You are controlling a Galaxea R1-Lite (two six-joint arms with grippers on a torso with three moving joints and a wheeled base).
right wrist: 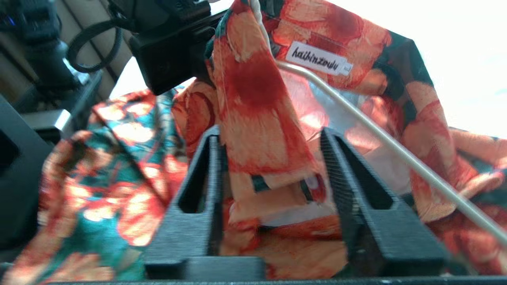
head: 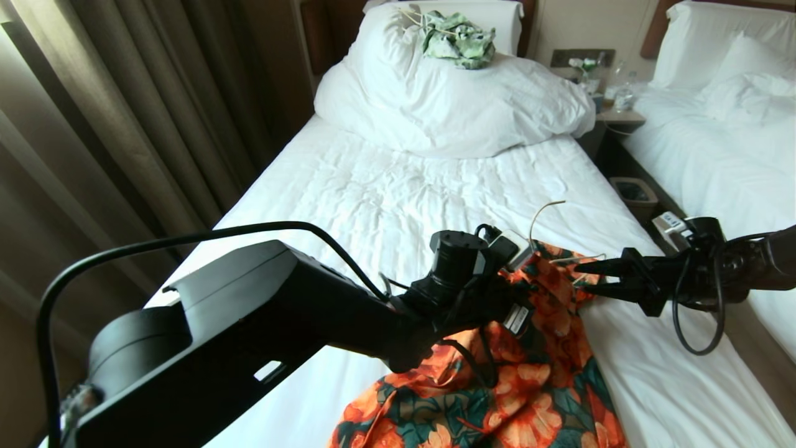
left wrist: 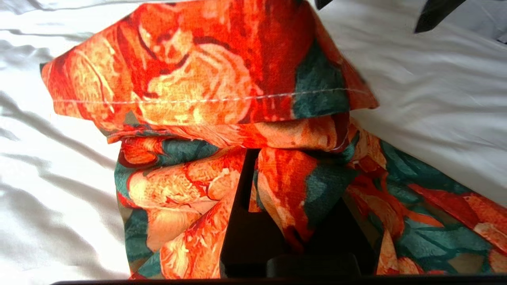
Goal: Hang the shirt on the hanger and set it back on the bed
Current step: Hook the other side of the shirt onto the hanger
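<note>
The short-sleeved shirt [head: 535, 379] with large orange flowers on dark green lies on the near part of the wrinkled white-sheeted bed [head: 385, 199]. Its long axis runs from the collar, toward the bunched duvet, down to the near edge of the bed, where the hem is cut off from the head view. The thin cream-white wire hanger [head: 547, 218] is mostly hidden inside the collar; its curved hook rises clear, pointing toward the duvet, and a bent shoulder end sticks out by the right gripper. In the right wrist view one sloping wire arm [right wrist: 380, 146] crosses below the neck label. The left gripper [left wrist: 253, 174] is clamped tight on a fold of shirt fabric at the collar. The right gripper [right wrist: 269, 158], at the collar's other side, stands part open with a flap of cloth hanging loose between its fingers.
</note>
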